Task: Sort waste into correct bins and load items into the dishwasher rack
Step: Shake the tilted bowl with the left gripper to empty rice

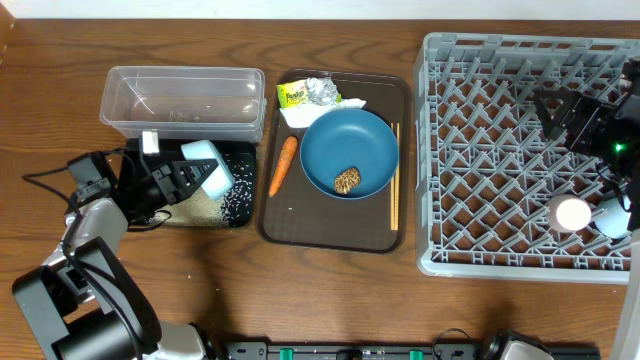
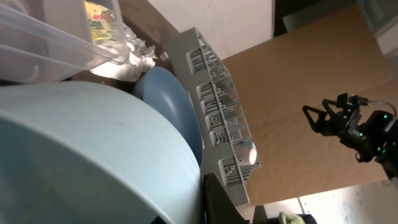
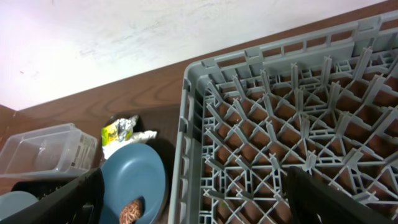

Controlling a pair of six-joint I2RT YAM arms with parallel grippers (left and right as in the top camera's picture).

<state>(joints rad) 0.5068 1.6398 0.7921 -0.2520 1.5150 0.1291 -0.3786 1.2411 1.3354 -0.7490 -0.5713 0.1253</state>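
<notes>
From overhead, you are early in the job. One pink cup [image 1: 572,213] sits in the near right corner of the dishwasher rack [image 1: 500,150], with a white shape just beside it that may be the bowl. White rice grains [image 1: 235,200] lie in the black tray [image 1: 247,158], just near of the clear tub [image 1: 180,100]. On the brown serving tray [image 1: 275,225] the blue plate [image 1: 350,140] with its food lump [image 1: 347,180], the carrot [image 1: 284,165], wrapper [image 1: 292,95], foil [image 1: 322,90], napkin [image 1: 350,102] and chopsticks [image 1: 393,175] all wait. Your left tool [image 1: 195,172] reaches right, low over the black tray, clamped on the light-blue cup [image 1: 208,160], which lies tipped. Your right tool [image 1: 558,115] hangs above the far right of the rack.

In the left wrist view, the cup's pale inside fills the near frame, with the plate and rack beyond it.

In the right wrist view, your right tool's fingers stand wide apart with nothing between them, aimed left across the rack's far left corner.
</notes>
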